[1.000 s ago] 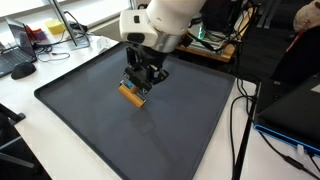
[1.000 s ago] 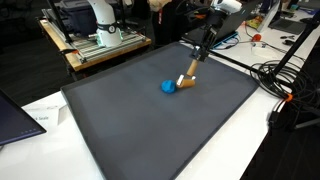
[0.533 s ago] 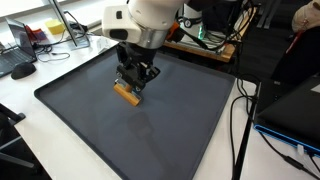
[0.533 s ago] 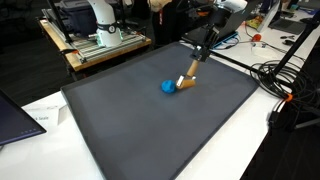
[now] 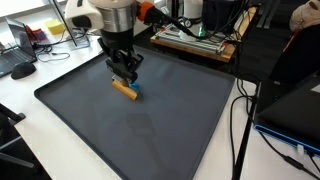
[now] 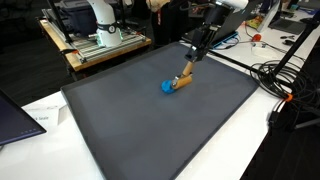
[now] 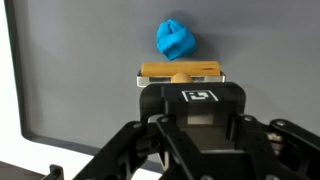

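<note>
My gripper [image 5: 127, 80] reaches down over a dark grey mat [image 5: 160, 135] and is shut on the handle of a wooden roller [image 5: 124, 90] that is held above the mat. In the wrist view the roller [image 7: 160, 70] lies crosswise just past the gripper [image 7: 180, 80], whose fingertips are hidden by its own black body. A crumpled blue object [image 7: 174, 40] lies on the mat right beyond the roller. In an exterior view the blue object [image 6: 167, 87] appears beside the roller [image 6: 182, 82] [image 6: 186, 72], under the gripper.
The mat [image 6: 150, 130] has a raised rim and covers most of the white table. Laptops [image 5: 20, 52], cables [image 6: 285, 85] and lab gear [image 6: 100, 35] stand around it.
My gripper has moved above the mat with the wooden roller, bringing it toward the blue object. The arm has swung over and turned.
</note>
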`<act>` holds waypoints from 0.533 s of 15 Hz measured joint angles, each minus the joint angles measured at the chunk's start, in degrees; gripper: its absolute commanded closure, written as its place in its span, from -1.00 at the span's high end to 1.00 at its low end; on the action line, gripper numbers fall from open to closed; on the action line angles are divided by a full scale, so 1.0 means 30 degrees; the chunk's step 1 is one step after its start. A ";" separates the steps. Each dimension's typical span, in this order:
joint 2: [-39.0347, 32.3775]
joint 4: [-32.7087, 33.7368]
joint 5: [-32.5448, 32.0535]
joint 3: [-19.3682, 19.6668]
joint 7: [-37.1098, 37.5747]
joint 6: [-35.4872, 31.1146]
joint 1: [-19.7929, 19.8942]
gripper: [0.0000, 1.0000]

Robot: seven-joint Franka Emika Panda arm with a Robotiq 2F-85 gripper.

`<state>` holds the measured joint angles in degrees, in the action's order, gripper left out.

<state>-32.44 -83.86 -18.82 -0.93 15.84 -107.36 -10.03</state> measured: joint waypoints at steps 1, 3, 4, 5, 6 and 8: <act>0.0001 0.0124 0.0400 0.0001 -0.0390 0.0016 0.0242 -0.57; 0.0001 0.0386 0.1242 -0.0001 -0.1166 0.0075 0.0713 -0.57; 0.0001 0.0537 0.1693 -0.0002 -0.1581 0.0130 0.0951 -0.57; 0.0002 0.0684 0.2121 -0.0003 -0.1987 0.0221 0.1175 -0.57; 0.0002 0.0845 0.2552 -0.0005 -0.2398 0.0315 0.1412 -0.57; 0.0002 0.1207 0.3393 -0.0009 -0.3158 0.0615 0.1866 -0.57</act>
<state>-32.44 -80.24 -8.64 -0.96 6.37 -105.51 -4.43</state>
